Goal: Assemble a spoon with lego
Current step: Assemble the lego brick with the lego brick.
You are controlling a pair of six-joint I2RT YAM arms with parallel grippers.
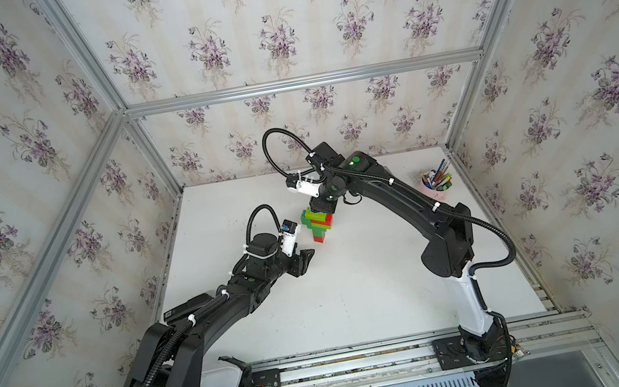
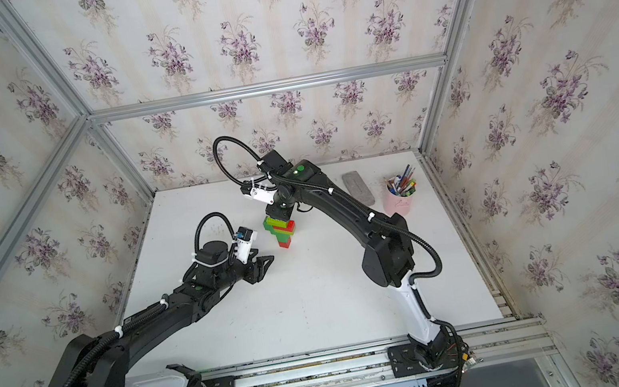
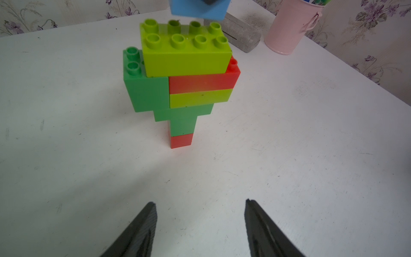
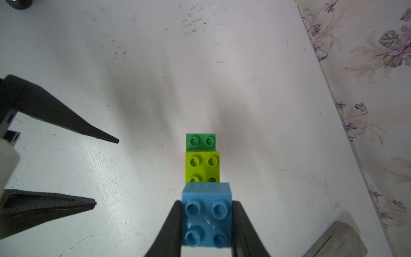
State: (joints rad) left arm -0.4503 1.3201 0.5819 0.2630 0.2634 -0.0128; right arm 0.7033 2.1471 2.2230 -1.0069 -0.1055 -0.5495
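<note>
The spoon [image 1: 319,224] [image 2: 282,230] stands upright on the white table, narrow red-and-green stem down and wide striped head up [image 3: 182,84]. A lime 2x4 brick [image 4: 202,165] is its top layer. My right gripper [image 4: 207,203] [image 1: 320,205] is shut on a light blue 2x2 brick [image 4: 206,215] [image 3: 200,10], studs up, which hangs just over one end of that lime brick. My left gripper [image 3: 200,202] [image 1: 307,258] [image 2: 266,262] stands open and empty low over the table, a short way in front of the spoon's stem.
A pink cup of pens [image 1: 438,186] [image 2: 399,201] [image 3: 289,29] stands at the back right. A grey rectangular block [image 2: 357,189] [image 3: 241,35] [image 4: 335,242] lies well to the right of the spoon and farther back. Wallpapered walls close in the table on three sides.
</note>
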